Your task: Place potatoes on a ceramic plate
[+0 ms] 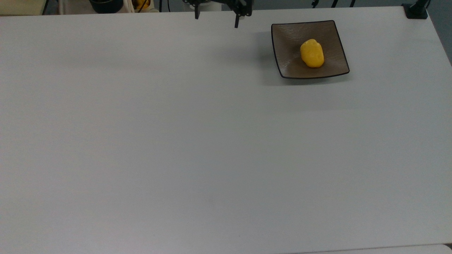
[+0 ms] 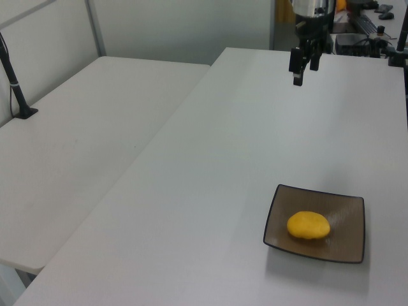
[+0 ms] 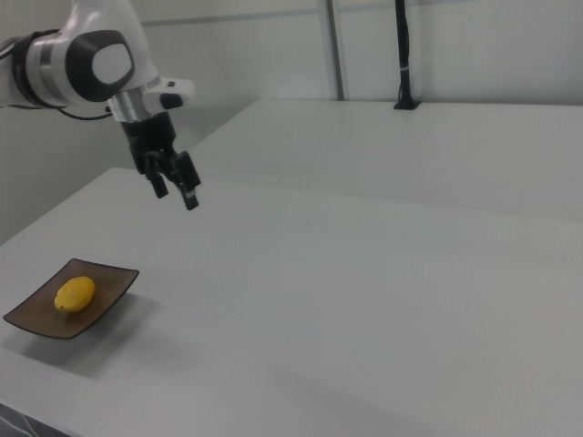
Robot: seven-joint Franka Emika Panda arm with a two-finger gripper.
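Note:
The yellow potato (image 1: pixel 312 53) lies on the square brown ceramic plate (image 1: pixel 286 42) near the table's far right in the top view. It rests near the plate's middle in the left view, potato (image 2: pixel 308 225) on plate (image 2: pixel 347 210), and likewise in the right view, potato (image 3: pixel 75 293) on plate (image 3: pixel 109 279). My gripper (image 1: pixel 216 19) hangs open and empty above the table's far edge, well to the top view's left of the plate. It is raised high in the air, gripper (image 2: pixel 305 71) and gripper (image 3: pixel 176 196).
The white table (image 1: pixel 212 141) stretches wide and bare. A second white table (image 2: pixel 76 127) adjoins it in the left view. A black clamp post (image 1: pixel 416 10) stands at the top view's far right corner. A dark bowl (image 1: pixel 106 5) sits beyond the far edge.

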